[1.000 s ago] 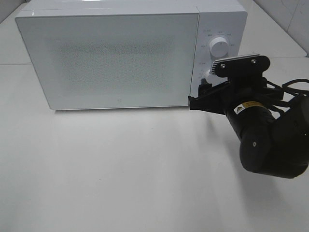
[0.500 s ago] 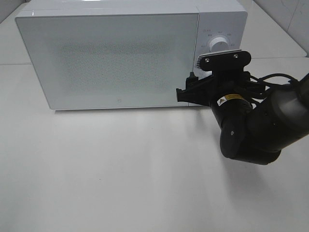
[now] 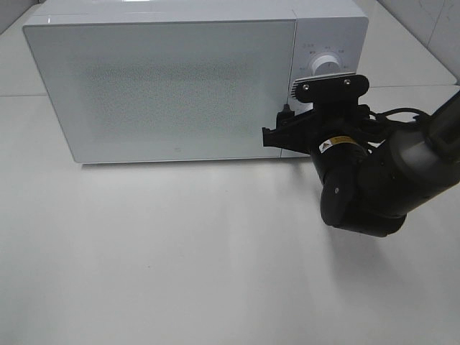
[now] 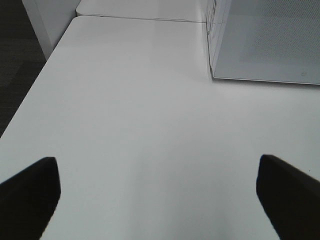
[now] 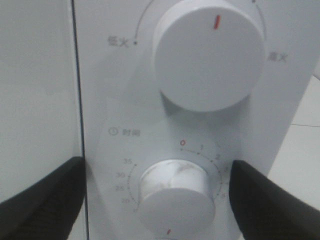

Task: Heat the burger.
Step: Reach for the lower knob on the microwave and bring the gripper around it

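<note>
right gripper (image 5: 159, 197) open, fingers either side of the lower timer knob (image 5: 175, 200), clear of it. left gripper (image 4: 157, 195) open, idle over the table (image 4: 130, 125). microwave (image 3: 172, 86) door shut. burger not visible in any view, probably inside. judged: loading done, 1 step left: turn the timer.

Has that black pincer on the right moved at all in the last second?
Yes. The right pincer has slid left in the high view, closing on the microwave's control panel beneath the upper dial.
</note>
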Action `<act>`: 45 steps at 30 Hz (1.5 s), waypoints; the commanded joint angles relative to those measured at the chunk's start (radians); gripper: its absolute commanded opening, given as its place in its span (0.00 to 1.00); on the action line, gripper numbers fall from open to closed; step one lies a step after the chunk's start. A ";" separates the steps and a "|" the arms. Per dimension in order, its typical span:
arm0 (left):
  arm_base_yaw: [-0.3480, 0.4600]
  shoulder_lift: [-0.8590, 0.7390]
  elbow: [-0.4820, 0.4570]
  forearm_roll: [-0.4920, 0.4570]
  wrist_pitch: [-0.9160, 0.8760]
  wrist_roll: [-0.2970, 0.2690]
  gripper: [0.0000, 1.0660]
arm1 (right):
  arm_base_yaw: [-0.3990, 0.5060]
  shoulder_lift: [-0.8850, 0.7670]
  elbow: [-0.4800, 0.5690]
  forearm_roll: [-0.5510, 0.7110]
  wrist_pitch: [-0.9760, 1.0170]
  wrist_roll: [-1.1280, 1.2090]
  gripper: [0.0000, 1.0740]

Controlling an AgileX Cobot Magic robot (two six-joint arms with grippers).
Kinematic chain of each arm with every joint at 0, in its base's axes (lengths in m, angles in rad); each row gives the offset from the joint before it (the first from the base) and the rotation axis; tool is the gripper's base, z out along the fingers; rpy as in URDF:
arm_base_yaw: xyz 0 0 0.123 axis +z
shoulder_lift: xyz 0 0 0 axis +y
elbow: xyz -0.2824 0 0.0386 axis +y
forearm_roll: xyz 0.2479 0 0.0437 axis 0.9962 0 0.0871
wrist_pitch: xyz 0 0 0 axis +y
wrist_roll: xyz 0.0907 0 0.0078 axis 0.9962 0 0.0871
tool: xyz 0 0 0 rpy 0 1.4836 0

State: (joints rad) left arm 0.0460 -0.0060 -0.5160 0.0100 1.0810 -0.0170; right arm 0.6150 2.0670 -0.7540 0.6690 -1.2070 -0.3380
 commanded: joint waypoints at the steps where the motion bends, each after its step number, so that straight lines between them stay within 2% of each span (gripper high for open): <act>1: 0.000 -0.016 0.000 -0.004 -0.012 -0.006 0.94 | -0.005 0.001 -0.014 0.003 -0.091 0.002 0.70; 6: 0.000 -0.016 0.000 -0.004 -0.012 -0.006 0.94 | -0.012 0.002 -0.014 0.003 -0.094 0.002 0.68; 8: 0.000 -0.016 0.000 -0.004 -0.012 -0.006 0.94 | -0.012 0.002 -0.014 0.003 -0.094 0.002 0.65; 9: 0.000 -0.016 0.000 -0.004 -0.012 -0.006 0.94 | -0.012 0.002 -0.014 0.007 -0.100 0.002 0.61; 12: 0.000 -0.016 0.000 -0.004 -0.012 -0.006 0.94 | -0.012 0.002 -0.014 0.009 -0.105 0.002 0.58; 14: 0.000 -0.016 0.000 -0.004 -0.012 -0.006 0.94 | -0.012 0.002 -0.014 0.009 -0.107 0.002 0.40; 15: 0.000 -0.016 0.000 -0.004 -0.012 -0.006 0.94 | -0.012 0.002 -0.014 0.009 -0.107 0.002 0.40; 16: 0.000 -0.016 0.000 -0.004 -0.012 -0.006 0.94 | -0.012 0.002 -0.014 0.009 -0.104 0.002 0.35; 17: 0.000 -0.016 0.000 -0.004 -0.012 -0.006 0.94 | -0.012 0.002 -0.014 0.008 -0.088 0.002 0.23; 18: 0.000 -0.016 0.000 -0.004 -0.012 -0.006 0.94 | -0.012 0.002 -0.014 0.008 -0.088 0.002 0.23; 19: 0.000 -0.016 0.000 -0.004 -0.012 -0.006 0.94 | -0.012 0.002 -0.014 0.004 -0.075 0.002 0.13; 20: 0.000 -0.016 0.000 -0.004 -0.012 -0.006 0.94 | -0.012 0.002 -0.014 -0.003 -0.067 0.002 0.09; 21: 0.000 -0.016 0.000 -0.004 -0.012 -0.006 0.94 | -0.012 0.002 -0.014 -0.003 -0.067 0.002 0.09; 22: 0.000 -0.016 0.000 -0.004 -0.012 -0.006 0.94 | -0.012 0.002 -0.014 -0.020 -0.059 0.010 0.02; 36: 0.000 -0.016 0.000 -0.004 -0.012 -0.006 0.94 | -0.012 0.002 -0.014 -0.075 -0.074 0.217 0.00; 41: 0.000 -0.016 0.000 -0.004 -0.012 -0.006 0.94 | -0.012 0.002 -0.014 -0.124 -0.101 0.443 0.00; 43: 0.000 -0.016 0.000 -0.004 -0.012 -0.006 0.94 | -0.012 0.002 -0.014 -0.139 -0.109 0.599 0.00; 44: 0.000 -0.016 0.000 -0.004 -0.012 -0.006 0.94 | -0.012 0.002 -0.014 -0.139 -0.109 0.599 0.00; 45: 0.000 -0.016 0.000 -0.004 -0.012 -0.006 0.94 | -0.012 0.002 -0.014 -0.139 -0.109 0.714 0.00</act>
State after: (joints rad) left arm 0.0460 -0.0060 -0.5160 0.0100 1.0810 -0.0170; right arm 0.6010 2.0700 -0.7380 0.6460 -1.2210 0.2560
